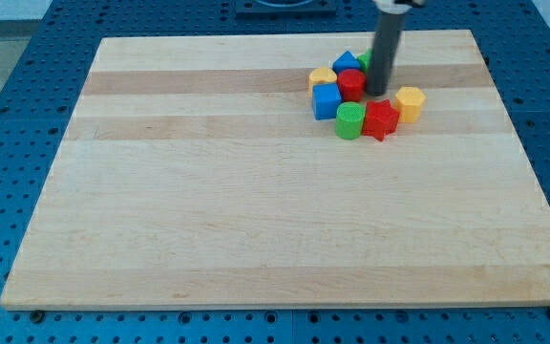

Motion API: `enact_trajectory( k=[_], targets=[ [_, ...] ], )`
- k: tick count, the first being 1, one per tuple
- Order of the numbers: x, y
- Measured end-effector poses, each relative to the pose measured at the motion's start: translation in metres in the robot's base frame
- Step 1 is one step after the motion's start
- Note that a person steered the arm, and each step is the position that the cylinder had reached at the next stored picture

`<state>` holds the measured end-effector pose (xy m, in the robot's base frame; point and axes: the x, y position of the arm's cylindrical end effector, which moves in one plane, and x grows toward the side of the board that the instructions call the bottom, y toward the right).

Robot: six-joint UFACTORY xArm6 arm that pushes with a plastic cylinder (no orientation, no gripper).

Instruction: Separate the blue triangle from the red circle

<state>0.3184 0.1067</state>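
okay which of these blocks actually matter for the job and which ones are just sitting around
For the job:
blue triangle
red circle, touching it
my tip, just to the view's right of the red circle

Just lying about:
blue cube
green cylinder
red star
yellow blocks

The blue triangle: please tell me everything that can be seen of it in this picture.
The blue triangle is a small block of glossy, plastic-looking blue with a peaked top. It lies flat on the wooden board, near the view's top, at the back of the cluster. Only its upper part shows: the red circle hides its lower edge and seems to touch it. A yellow block lies at its left. My tip is to its lower right, just past the red circle, apart from the triangle.
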Motion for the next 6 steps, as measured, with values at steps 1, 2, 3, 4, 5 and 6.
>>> enact_trajectory(
  k=[1,2,3,4,5,6],
  targets=[
    [0.004,-0.025],
    [0.036,-0.031],
    [0.005,-0.03],
    [-0.048,-0.038],
    [-0.06,-0.063],
    [-0.06,-0.121]
  ],
)
